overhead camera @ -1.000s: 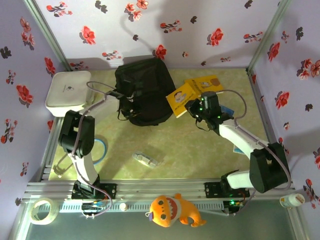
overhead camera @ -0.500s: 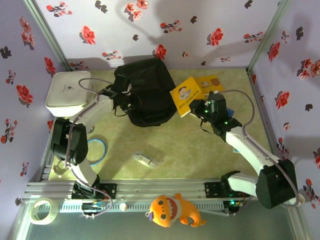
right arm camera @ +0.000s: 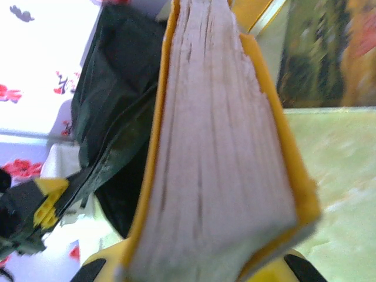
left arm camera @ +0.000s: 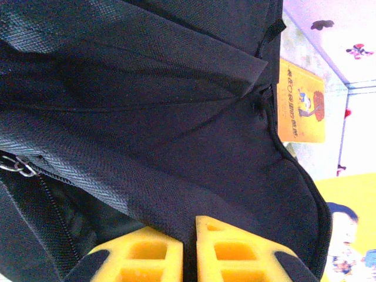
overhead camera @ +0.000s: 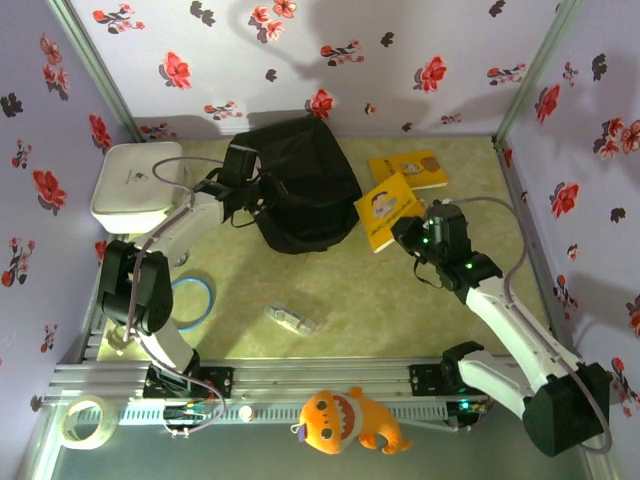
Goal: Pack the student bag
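Since a second ago my right tool (overhead camera: 408, 230), clamped on the book (overhead camera: 388, 210), has shifted it beside the bag (overhead camera: 300, 195). Meanwhile my left tool (left arm camera: 189, 235) pinches the bag's rim, holding the mouth open for loading, I judge, at the table's (overhead camera: 380, 290) back.

Table (overhead camera: 385, 295) centre-right free; student bag (overhead camera: 305, 190), yellow book (overhead camera: 385, 208) (held) crowd back.

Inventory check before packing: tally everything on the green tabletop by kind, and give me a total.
Black student bag: 1
Yellow books: 2 (held yellow book, lying yellow book)
White hard case: 1
Blue ring: 1
Small clear item: 1
Picture-covered item: 1
Total: at least 7
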Motion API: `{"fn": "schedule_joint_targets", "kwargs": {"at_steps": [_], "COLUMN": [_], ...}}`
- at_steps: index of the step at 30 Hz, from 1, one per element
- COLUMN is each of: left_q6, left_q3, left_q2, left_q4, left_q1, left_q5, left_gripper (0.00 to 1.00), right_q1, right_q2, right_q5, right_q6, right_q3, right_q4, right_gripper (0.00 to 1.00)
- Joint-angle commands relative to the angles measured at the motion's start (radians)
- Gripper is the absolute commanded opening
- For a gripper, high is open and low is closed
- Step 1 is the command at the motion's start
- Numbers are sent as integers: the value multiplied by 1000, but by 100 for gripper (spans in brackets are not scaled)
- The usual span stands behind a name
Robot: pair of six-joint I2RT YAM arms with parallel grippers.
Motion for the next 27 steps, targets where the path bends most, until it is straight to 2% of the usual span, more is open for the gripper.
{"fn": "schedule_joint_targets", "kwargs": {"at_steps": [1, 10, 14, 22, 27], "left_q6": [-17, -15, -15, -18, -24], "left_q3": [-6, -26, -25, -35, -49], "left_q2": [-41, -58, -58, -95, -133], "left_q4": [67, 107, 114, 119, 141], "left_q1": [3, 0, -4, -9, -12], "left_q5": [28, 82, 108, 138, 174], "left_gripper": [11, 11, 11, 11, 12], "right_q1": [36, 104, 111, 130, 138], "right_q2": [47, 201, 270, 459, 562], "right_q5": [-151, -82, -105, -156, -164], "right_q6": [99, 350, 383, 459, 460], "right_q3": [0, -65, -57, -13, 50], "right_q4": [245, 461, 555, 997, 1100], "right_gripper": [7, 6, 6, 7, 7]}}
